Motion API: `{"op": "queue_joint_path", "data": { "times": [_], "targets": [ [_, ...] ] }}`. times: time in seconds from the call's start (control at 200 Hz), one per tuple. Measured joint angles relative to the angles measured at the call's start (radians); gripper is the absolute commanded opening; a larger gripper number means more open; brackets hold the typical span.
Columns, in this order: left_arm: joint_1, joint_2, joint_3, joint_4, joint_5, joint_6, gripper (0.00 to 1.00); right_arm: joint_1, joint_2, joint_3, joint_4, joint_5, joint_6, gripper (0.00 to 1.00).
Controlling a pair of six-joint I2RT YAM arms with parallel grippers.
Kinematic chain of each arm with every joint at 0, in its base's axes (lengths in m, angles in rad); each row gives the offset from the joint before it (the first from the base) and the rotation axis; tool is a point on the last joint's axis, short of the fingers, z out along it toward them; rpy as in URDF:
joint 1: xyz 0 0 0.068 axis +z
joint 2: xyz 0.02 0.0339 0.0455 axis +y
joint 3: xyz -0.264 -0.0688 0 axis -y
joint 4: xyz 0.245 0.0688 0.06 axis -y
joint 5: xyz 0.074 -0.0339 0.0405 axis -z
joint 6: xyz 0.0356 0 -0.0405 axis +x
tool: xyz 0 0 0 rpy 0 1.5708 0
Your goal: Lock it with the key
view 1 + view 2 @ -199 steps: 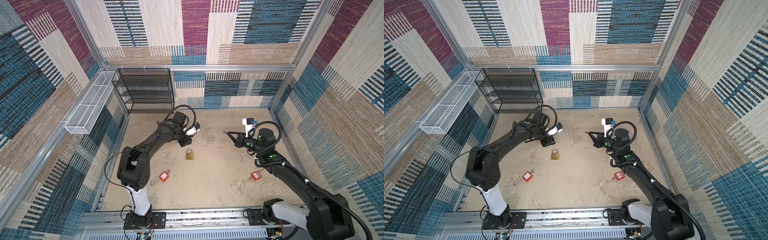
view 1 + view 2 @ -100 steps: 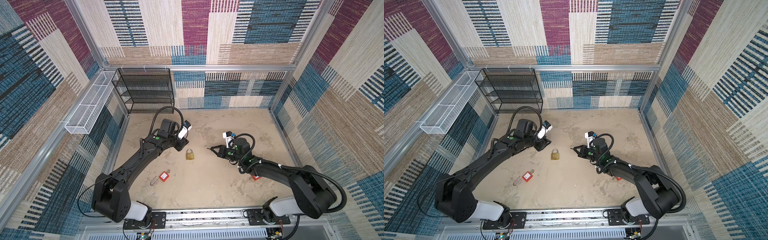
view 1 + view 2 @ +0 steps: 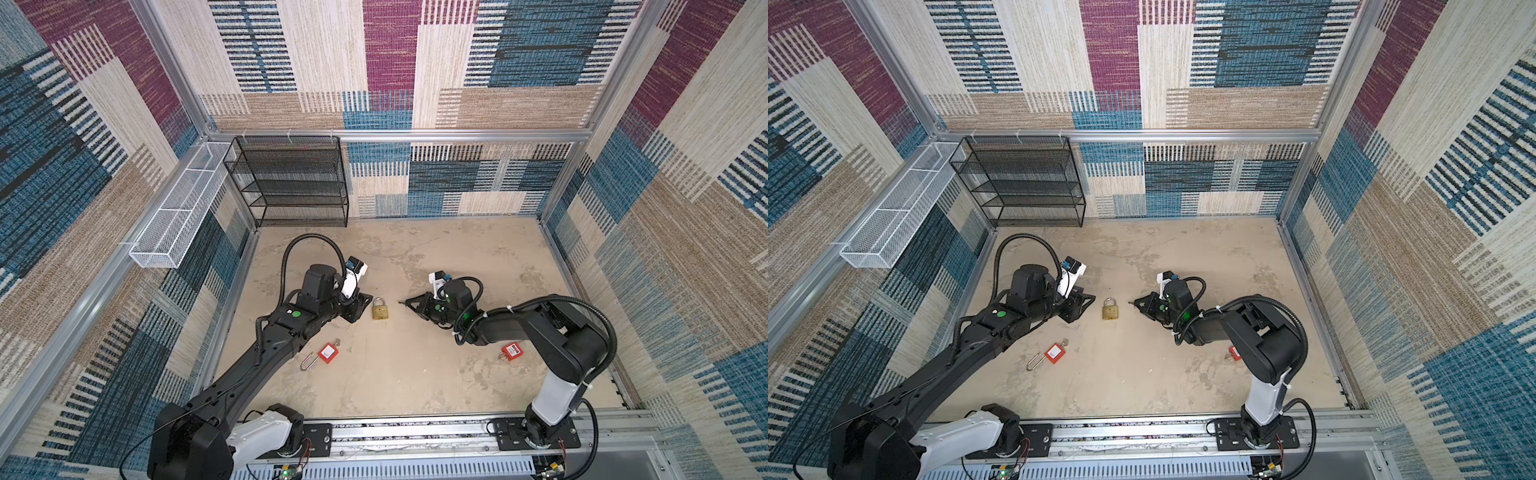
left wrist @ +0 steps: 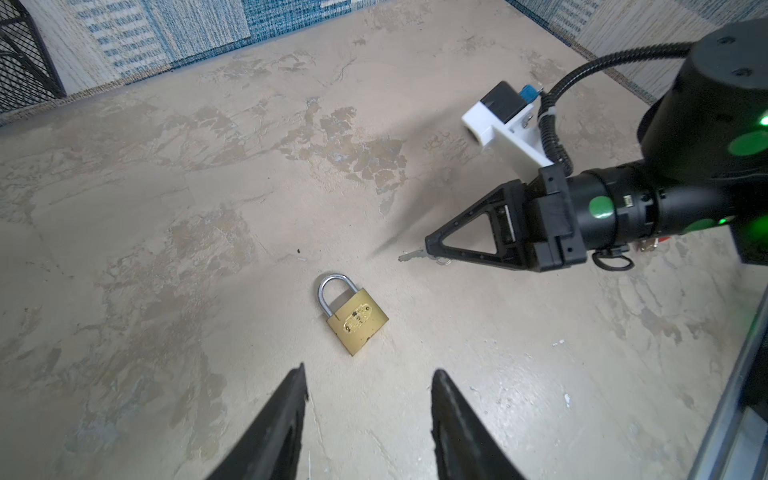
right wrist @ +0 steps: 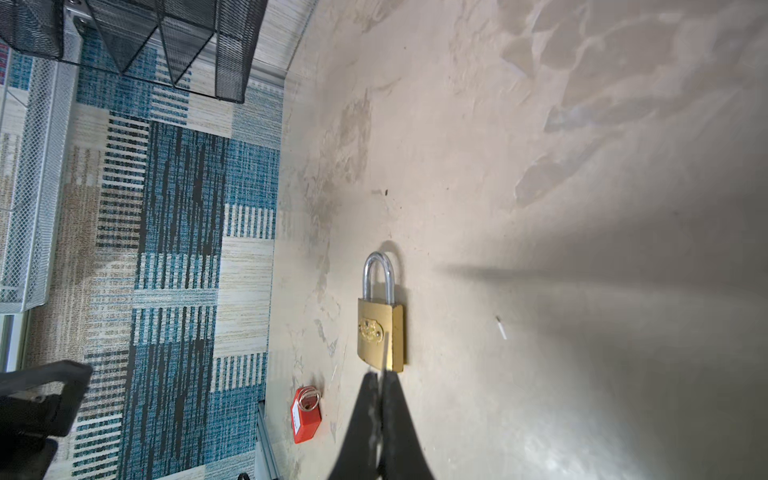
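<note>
Pinching the key (image 4: 412, 255) tight in my right hand (image 4: 430, 246), I point it toward the brass padlock (image 3: 380, 310), lying flat on the bench (image 3: 415, 374) between both hands; my left hand (image 4: 368, 388) hovers just beside it, jaws apart, empty.

Overhead pair, two wrist views
Looks down over the whole floor (image 3: 415, 374); at the wrists, sits low, facing the same padlock (image 4: 356, 318)
</note>
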Motion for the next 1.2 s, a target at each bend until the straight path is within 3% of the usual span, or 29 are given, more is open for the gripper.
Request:
{"op": "queue_joint_path", "data": {
  "times": [0.481,0.997,1.202],
  "targets": [
    [0.0,-0.01,-0.018,-0.008,0.0,-0.006,0.51,0.018,0.118,0.09,0.002,0.019,0.034,0.0],
    [0.0,-0.037,-0.024,-0.031,-0.002,-0.006,0.53,0.018,0.122,0.119,-0.115,0.016,0.043,0.35],
    [0.0,-0.055,-0.024,-0.055,-0.019,-0.006,0.53,0.021,0.089,0.133,-0.181,0.017,0.01,0.39]
  ]
}}
